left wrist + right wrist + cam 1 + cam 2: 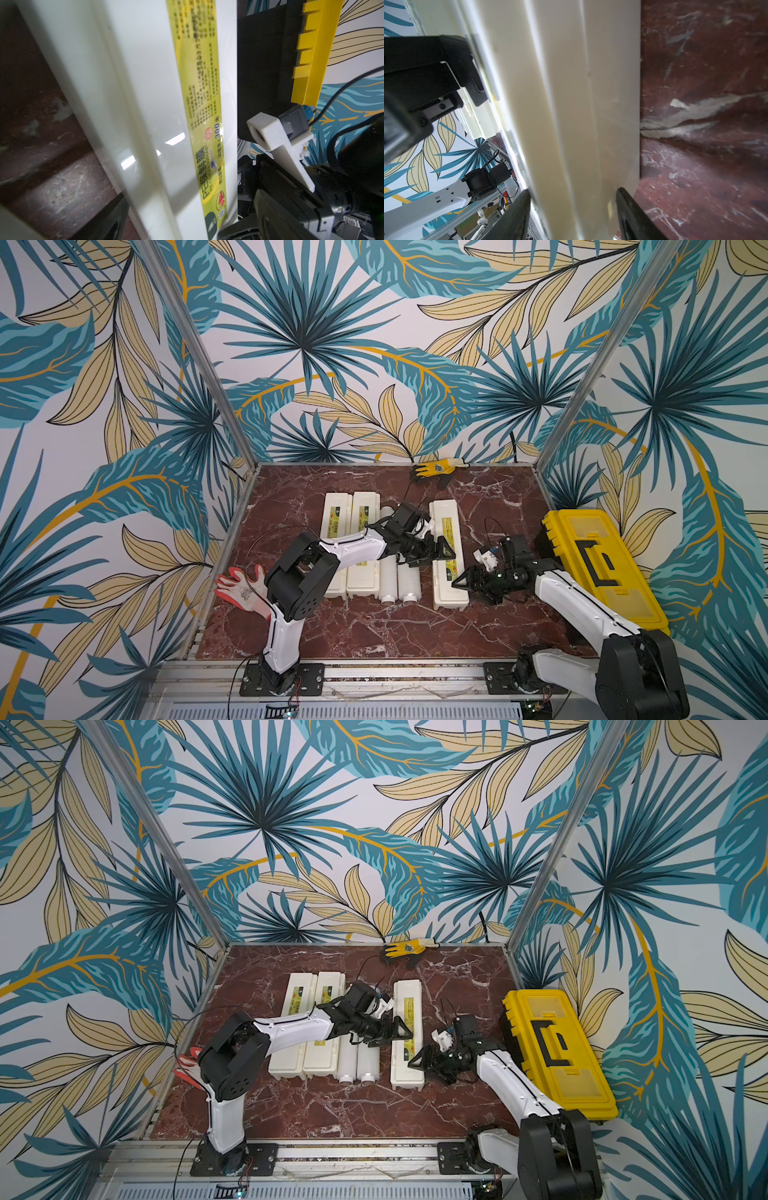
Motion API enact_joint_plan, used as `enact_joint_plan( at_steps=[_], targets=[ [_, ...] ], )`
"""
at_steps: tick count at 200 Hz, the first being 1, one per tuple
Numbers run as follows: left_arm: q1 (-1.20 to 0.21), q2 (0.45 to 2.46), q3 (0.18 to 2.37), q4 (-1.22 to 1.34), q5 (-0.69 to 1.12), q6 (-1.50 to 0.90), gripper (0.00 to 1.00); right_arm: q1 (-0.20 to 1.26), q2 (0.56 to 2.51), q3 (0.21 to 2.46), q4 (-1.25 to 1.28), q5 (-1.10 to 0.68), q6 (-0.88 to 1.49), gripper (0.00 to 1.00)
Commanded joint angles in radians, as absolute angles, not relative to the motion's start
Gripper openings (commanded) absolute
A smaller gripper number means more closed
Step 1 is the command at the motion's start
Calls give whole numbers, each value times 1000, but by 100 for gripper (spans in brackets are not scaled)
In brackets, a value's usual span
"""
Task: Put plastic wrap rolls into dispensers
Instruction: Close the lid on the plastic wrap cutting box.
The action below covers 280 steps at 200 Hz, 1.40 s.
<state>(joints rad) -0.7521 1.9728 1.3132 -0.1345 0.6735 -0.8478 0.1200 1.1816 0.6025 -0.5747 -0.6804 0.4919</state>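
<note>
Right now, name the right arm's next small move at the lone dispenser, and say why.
Probably close the right gripper on the dispenser: its fingers flank the closed box, while the open left gripper hovers over its label, so steadying it before opening it seems sensible.

Left arm [357, 545]: smooth white shell links, boxy black joint housings, small round holes in elbow cover. Right arm [582, 605]: same white-and-black build, thin black seam line. Left hand [438, 555], right hand [459, 585]: black, triangular open-frame fingers. White printed camera bracket [276, 141], grey module, blue plug. Thin black cable [259, 547]. Black base plates [313, 676], silver screws.
</note>
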Motion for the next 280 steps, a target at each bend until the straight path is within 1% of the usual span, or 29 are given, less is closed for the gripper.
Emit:
enact_joint_plan(
  at_steps=[1, 17, 38, 64, 69, 79, 91, 99, 123, 151, 199, 220, 238, 260, 280],
  targets=[
    [-766, 2022, 1264, -173, 663, -839, 95, 123, 1217, 503, -507, -623, 595, 59],
    [-766, 2021, 1264, -174, 662, -842, 95, 124, 1239, 448, -417, -635, 644, 53],
    [-766, 2023, 1263, -175, 660, -848, 95, 123, 1246, 431, -414, -585, 660, 47],
    [-766, 2034, 1257, -175, 664, -857, 95, 123, 1224, 470, -474, -527, 623, 45],
    [-765, 2035, 1254, -175, 664, -859, 95, 123, 1216, 484, -485, -521, 609, 48],
    [-766, 2033, 1254, -175, 661, -858, 95, 123, 1185, 513, -499, -492, 595, 59],
    [-764, 2022, 1261, -181, 645, -852, 95, 121, 1148, 553, -513, -436, 569, 66],
    [-765, 2017, 1278, -199, 626, -838, 95, 113, 1138, 587, -524, -403, 553, 73],
    [-765, 2025, 1383, -316, 583, -766, 96, 59, 1175, 687, -500, -409, 512, 84],
    [-759, 2046, 1493, -411, 556, -690, 96, 3, 1287, 794, -426, -497, 476, 89],
    [-718, 2084, 1576, -428, 565, -651, 96, -18, 1543, 1000, -288, -638, 459, 93],
    [-707, 2124, 1614, -442, 585, -639, 95, -18, 1677, 1112, -304, -660, 435, 93],
    [-705, 2153, 1625, -452, 597, -632, 95, -20, 1793, 1187, -332, -666, 414, 91],
    [-707, 2178, 1614, -452, 614, -639, 94, -26, 1903, 1254, -364, -680, 393, 80],
    [-708, 2186, 1598, -451, 621, -640, 94, -31, 1980, 1318, -444, -694, 354, 67]
  ],
)
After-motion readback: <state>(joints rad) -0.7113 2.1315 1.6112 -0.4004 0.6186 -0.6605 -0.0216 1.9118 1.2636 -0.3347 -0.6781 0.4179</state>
